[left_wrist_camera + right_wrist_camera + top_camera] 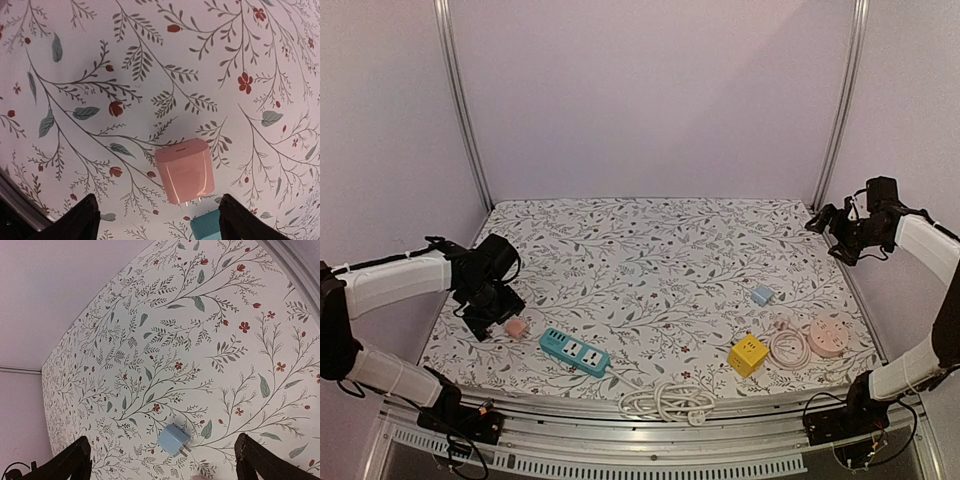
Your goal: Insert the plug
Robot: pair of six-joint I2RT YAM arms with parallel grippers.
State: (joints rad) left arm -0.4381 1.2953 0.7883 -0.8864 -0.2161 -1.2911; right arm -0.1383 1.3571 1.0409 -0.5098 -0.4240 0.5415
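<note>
Pink plug point(184, 170) lies flat on the counter point(650, 260), prongs pointing at the teal strip point(206, 227) just beside it. Left pincer point(160, 220) hovers over it, open, one finger on either side without touching, seemingly lined up to grasp. Right pincer point(167, 460) hangs wide open, empty, well apart, likely keeping clear

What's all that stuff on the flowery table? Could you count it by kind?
Plug adapters, 2: pink plastic adapter, pale blue adapter.
Socket blocks, 3: teal strip, yellow cube, pink round disc.
Coiled white cables, 2: front coil, right coil.
Total: 7.
</note>
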